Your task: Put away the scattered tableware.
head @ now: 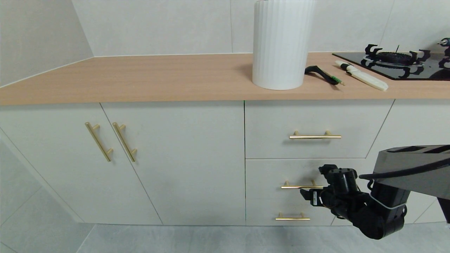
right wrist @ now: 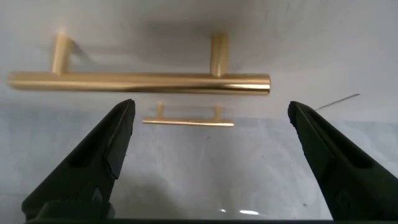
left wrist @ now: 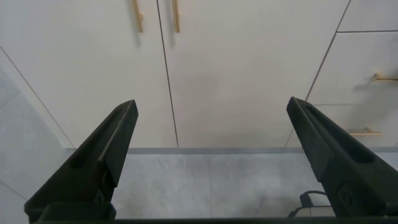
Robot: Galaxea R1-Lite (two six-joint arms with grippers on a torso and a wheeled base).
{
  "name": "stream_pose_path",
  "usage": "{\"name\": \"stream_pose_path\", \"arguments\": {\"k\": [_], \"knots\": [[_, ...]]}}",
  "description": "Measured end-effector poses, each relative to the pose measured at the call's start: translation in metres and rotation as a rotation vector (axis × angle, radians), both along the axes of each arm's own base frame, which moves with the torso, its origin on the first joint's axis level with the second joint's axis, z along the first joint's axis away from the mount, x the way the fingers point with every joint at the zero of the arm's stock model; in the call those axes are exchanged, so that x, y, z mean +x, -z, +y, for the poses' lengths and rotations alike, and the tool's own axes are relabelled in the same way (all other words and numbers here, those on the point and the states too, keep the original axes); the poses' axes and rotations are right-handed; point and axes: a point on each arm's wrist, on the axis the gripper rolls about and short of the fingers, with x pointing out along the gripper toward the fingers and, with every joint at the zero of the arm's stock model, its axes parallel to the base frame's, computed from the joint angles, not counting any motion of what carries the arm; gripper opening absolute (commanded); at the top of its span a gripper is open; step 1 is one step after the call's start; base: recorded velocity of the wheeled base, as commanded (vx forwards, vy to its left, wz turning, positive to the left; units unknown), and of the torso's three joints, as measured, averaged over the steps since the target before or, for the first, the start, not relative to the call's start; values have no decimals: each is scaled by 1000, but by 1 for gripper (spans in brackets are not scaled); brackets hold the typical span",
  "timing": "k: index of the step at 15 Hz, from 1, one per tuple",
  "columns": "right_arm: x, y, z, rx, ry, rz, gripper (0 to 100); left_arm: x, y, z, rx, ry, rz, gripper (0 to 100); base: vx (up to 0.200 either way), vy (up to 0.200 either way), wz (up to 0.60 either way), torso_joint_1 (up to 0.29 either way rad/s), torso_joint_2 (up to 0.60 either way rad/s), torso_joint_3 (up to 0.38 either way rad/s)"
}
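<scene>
The right gripper (head: 312, 182) is hanging wide open just before the middle drawer handle (head: 300, 186), holding nothing. Its jaws are sitting near the bar's free end, so a bite there could be slipping off, and a skewed pull could be jamming the drawer. The right arm is stretching low and forward from the robot's right. The left gripper (left wrist: 211, 124), also open and empty, is facing cupboard doors (left wrist: 242, 68). Beyond, on the counter (head: 158, 77), a black-handled utensil (head: 321, 74) and white knife (head: 364, 79) are lying beside the stove (head: 397, 63).
</scene>
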Motion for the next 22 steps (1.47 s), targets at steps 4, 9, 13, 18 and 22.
{"name": "stream_pose_path", "arguments": {"k": [4,9,13,18,22], "knots": [[4,-22,3,51,18,-46,100,0,0,0,0,-1,0,100,0,0,0,0,0,0],[14,-23,8,44,16,-26,100,0,0,0,0,0,-1,100,0,0,0,0,0,0],[18,-19,10,44,15,-27,100,0,0,0,0,0,0,100,0,0,0,0,0,0],[17,-14,16,40,1,-20,100,0,0,0,0,0,0,100,0,0,0,0,0,0],[18,-10,18,34,-3,-13,100,0,0,0,0,0,0,100,0,0,0,0,0,0]]}}
